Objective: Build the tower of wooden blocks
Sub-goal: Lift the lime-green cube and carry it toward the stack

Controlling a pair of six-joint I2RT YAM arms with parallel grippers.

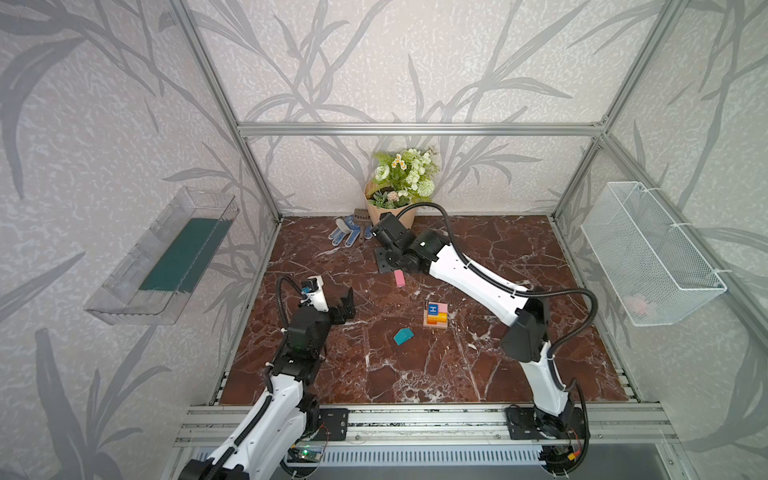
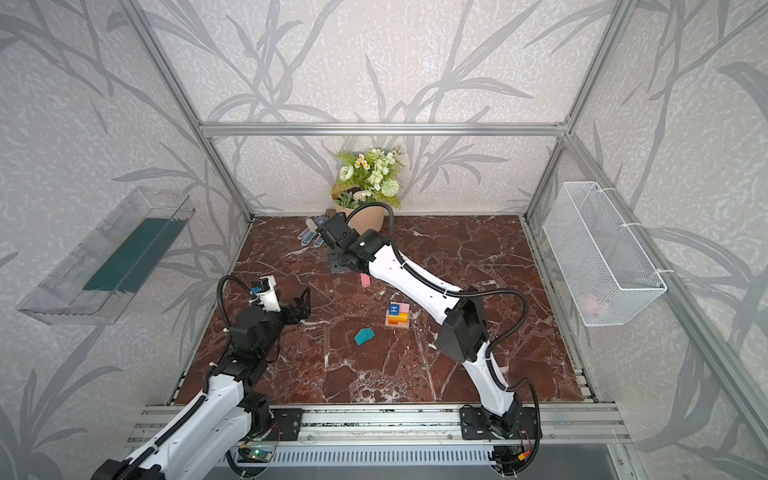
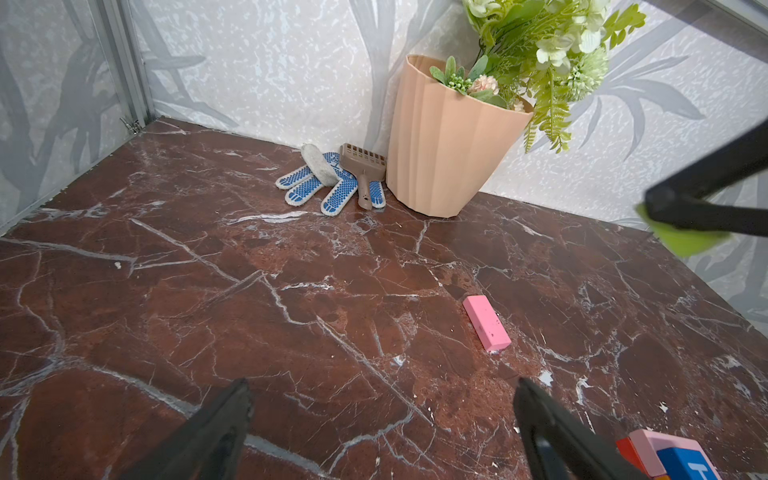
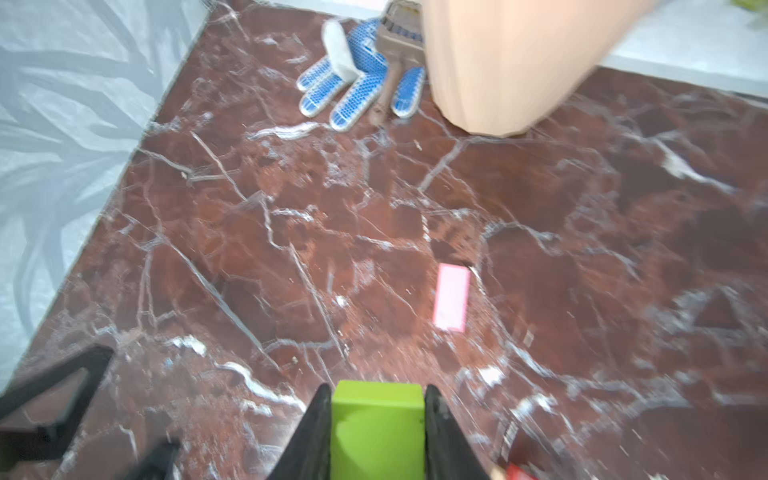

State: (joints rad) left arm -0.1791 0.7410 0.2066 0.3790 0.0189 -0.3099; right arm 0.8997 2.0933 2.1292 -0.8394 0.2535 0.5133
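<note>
Right wrist view showed the right gripper (image 4: pixel 377 392) clenched on the green cube (image 4: pixel 376 432), seated between its jaws. The pink oblong block (image 4: pixel 451 298) lay ahead of those jaws, untouched. The left gripper (image 3: pixel 382 386) stood released and empty. The tower (image 1: pixel 436 315), blue "H" cube (image 1: pixel 434 308) uppermost, stood behind the right jaws. Judged step: transporting the cube; the next move called for retraction over the tower and square alignment before release.

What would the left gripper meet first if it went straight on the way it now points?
Probably the gloves by the flowerpot: the line of the open left gripper runs beside the pink block. It may touch the table sooner; its tilt is unclear.
</note>
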